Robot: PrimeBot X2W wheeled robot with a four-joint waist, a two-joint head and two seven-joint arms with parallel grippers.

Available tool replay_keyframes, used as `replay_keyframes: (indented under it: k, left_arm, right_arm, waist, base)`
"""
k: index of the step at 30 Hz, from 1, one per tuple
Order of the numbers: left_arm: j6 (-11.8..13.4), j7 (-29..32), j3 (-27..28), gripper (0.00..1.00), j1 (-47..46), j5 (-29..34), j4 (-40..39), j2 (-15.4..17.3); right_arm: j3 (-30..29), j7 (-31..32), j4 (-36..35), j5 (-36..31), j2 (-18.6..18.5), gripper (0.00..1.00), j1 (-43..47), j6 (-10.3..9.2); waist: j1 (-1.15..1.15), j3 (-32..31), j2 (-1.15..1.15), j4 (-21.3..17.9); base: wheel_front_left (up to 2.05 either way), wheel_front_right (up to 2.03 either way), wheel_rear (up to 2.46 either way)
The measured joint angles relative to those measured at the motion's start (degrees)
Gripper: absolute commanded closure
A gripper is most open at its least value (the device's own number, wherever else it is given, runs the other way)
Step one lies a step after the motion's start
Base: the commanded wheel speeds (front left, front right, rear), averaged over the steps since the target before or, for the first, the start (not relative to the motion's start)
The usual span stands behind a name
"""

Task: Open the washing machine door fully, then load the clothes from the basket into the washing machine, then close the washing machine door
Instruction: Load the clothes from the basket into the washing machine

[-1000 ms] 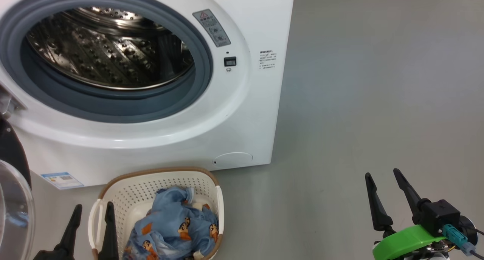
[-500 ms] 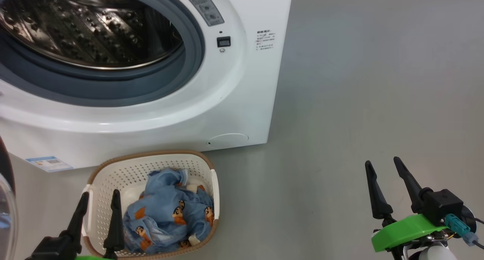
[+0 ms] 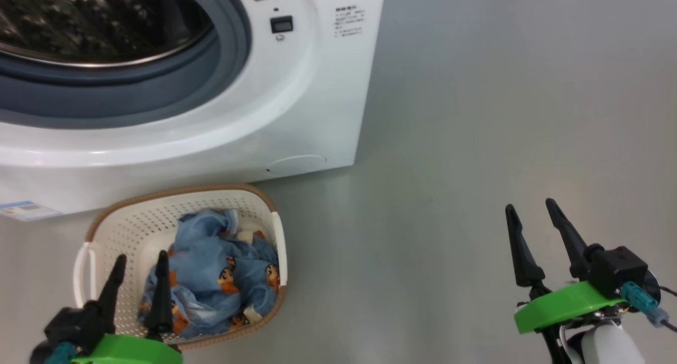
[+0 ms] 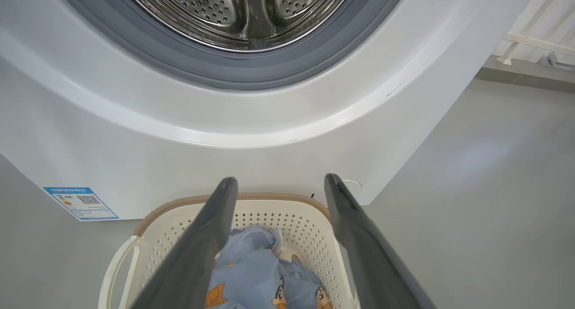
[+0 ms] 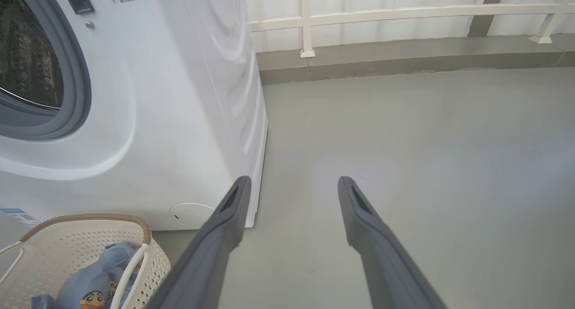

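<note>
Since the drum (image 4: 242, 12) of the washing machine (image 3: 317, 89) stands uncovered inside its grey gasket (image 3: 232, 46), the door-opening step looks done, and loading is the step in hand; the part of the drum that shows holds no fabric. The clothes (image 3: 211, 269) lie in the basket (image 3: 132, 224), a crumpled blue heap resting against its right wall and leaving the perforated bottom bare toward its left side. The washing machine rises just behind the basket. The left gripper (image 3: 142, 256) hangs above the basket's near left part, its two dark fingers spread wide with nothing between them; from the left wrist view the heap sits framed between those fingers. The right gripper (image 3: 529, 205) is well apart from the basket, off to its right over bare floor (image 3: 476, 142), its fingers likewise spread wide and empty.

The next move, as I judge it, calls for the left gripper to drop into the basket and shift a little toward its right wall, so the fingers straddle a thick fold of the heap before closing. Fabric this loose will likely trail and sag, so the lift needs height enough to clear the basket's rim and then the gasket lip behind it
</note>
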Motion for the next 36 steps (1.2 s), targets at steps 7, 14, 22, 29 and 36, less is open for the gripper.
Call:
replay_keyframes:
  k: [7,14,22,29,36]
  left_arm:
    - [0.00,0.00,0.10,0.00,-3.17,-1.44,5.87,1.62]
    - [0.00,0.03,0.02,0.00,-7.60,-4.27,14.77,3.10]
    - [0.00,0.05,-1.71,0.00,-13.16,-8.90,23.14,5.11]
    - [0.00,2.63,-2.48,0.00,-18.89,-11.76,34.05,7.34]
    - [0.00,5.76,-2.92,0.00,-22.57,-16.88,38.01,7.88]
  right_arm:
    - [1.20,0.00,-0.57,0.75,-0.01,0.00,-2.21,0.00]
    - [1.45,0.00,-0.91,0.99,-0.02,0.00,-2.61,0.00]
    - [1.82,-0.01,-1.56,3.56,-0.05,0.00,-5.25,0.00]
    - [3.11,0.00,-2.10,4.72,-0.05,0.00,-6.41,0.00]
    - [3.26,-0.01,-2.50,6.50,-0.05,0.00,-7.86,0.00]
  waist:
    - [0.00,3.99,0.00,-2.12]
    - [0.00,8.17,0.00,-3.86]
    - [0.00,12.54,0.00,-5.42]
    - [0.00,16.97,0.00,-7.08]
    - [0.00,20.59,0.00,-8.34]
  base:
    - [0.00,0.00,0.00]
    - [0.00,0.00,0.00]
    - [0.00,0.00,0.00]
    - [0.00,0.00,0.00]
    - [0.00,0.00,0.00]
